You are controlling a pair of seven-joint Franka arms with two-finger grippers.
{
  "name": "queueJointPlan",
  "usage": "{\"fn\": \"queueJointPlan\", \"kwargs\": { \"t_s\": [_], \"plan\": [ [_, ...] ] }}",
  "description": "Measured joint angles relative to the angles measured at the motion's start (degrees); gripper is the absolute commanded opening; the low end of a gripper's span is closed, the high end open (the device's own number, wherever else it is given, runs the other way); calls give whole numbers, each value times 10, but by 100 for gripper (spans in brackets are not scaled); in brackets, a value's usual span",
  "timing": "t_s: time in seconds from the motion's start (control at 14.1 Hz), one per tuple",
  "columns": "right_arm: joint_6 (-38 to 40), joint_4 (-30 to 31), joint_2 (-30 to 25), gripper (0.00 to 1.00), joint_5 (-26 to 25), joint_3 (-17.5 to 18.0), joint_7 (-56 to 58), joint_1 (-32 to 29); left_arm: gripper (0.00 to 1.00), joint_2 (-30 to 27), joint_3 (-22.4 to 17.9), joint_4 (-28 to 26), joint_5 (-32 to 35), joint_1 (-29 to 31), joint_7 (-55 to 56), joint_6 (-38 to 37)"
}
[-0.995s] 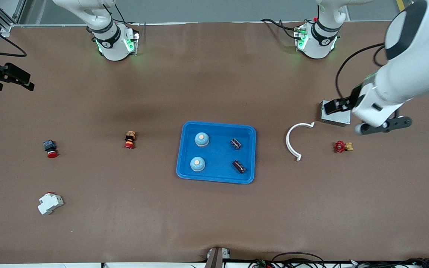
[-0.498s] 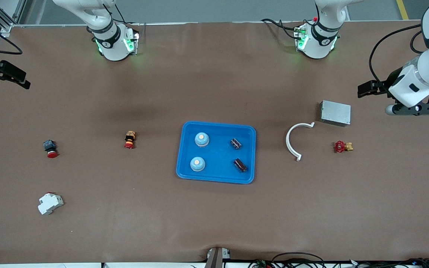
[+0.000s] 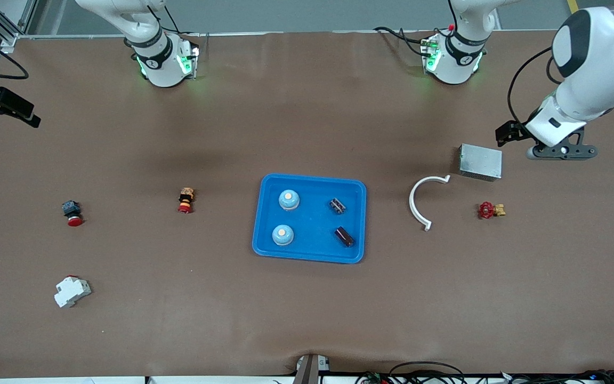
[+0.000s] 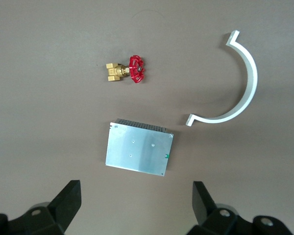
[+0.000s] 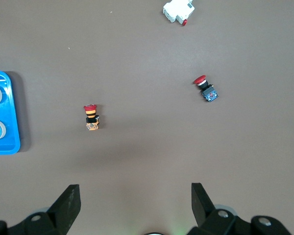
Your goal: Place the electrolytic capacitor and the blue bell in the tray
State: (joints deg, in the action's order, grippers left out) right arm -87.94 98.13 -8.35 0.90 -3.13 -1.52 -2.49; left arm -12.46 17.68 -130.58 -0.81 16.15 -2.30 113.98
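The tray [image 3: 309,255] is seen mid-desk [image 3: 307,320], wide bare surface around it. Two blue bells [image 3: 289,200] and two capacitors [image 3: 344,237] lie inside it. The left tool [image 4: 137,205], fingers apart and empty, is held over the grey box [image 3: 480,162], well apart from the tray. The right tool [image 5: 134,205], also apart, is cut off at the desk's edge at the right arm's end.
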Motion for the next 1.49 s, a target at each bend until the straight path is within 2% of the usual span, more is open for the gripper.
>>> {"fn": "queueJointPlan", "kwargs": {
  "t_s": [0.21,0.57,0.71,1.14,1.28,1.49],
  "plan": [
    [0,0,-2,100,0,0,0,0,100,-6,0,-15,0,0,-6,19],
    [-1,0,-2,100,0,0,0,0,100,4,-2,38,-6,2,-13,5],
    [-1,0,-2,100,0,0,-1,0,100,33,-3,95,-10,3,-11,-27],
    [-1,0,-10,100,0,-2,-1,0,100,147,-4,320,-11,5,4,-149],
    [-1,0,-11,100,0,-3,-1,0,100,159,-4,363,-11,4,4,-163],
    [-1,0,-11,100,0,-3,-1,0,100,161,-2,382,-11,2,4,-168]
  ]
}}
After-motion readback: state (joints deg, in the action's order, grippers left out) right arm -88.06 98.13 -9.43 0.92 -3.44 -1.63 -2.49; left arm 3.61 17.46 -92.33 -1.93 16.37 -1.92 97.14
